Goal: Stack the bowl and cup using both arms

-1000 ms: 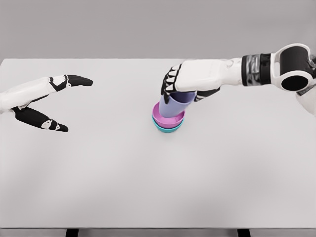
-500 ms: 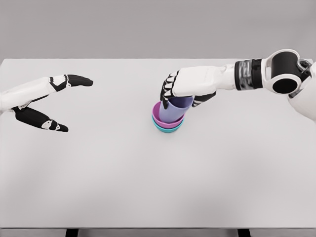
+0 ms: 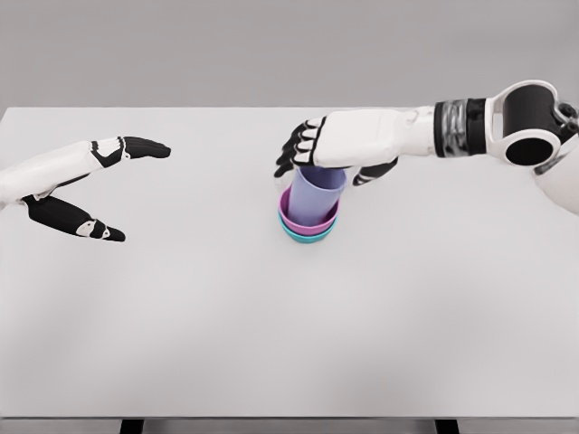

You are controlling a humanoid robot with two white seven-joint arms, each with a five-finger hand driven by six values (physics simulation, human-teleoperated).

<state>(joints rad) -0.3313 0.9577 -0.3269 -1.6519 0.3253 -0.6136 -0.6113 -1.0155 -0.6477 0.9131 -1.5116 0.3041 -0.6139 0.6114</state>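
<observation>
Lilac plastic, as it seems, makes the cup, which stands in the pink bowl; that bowl sits nested in a teal bowl below it. The whole stack is on the white table, a little right of its middle and toward the far side. The right hand is just above the rim of the cup, with its fingers spread toward the left and closing around nothing; whether the palm touches the rim I cannot tell. The left hand rests well apart at the left side, fingers straight and thumb spread, holding nothing.

I judge that the stacking is done and the step in hand is the release. The next move calls for lifting the right hand straight up and away, so that no finger catches the rim and tips the cup out of the bowls.
</observation>
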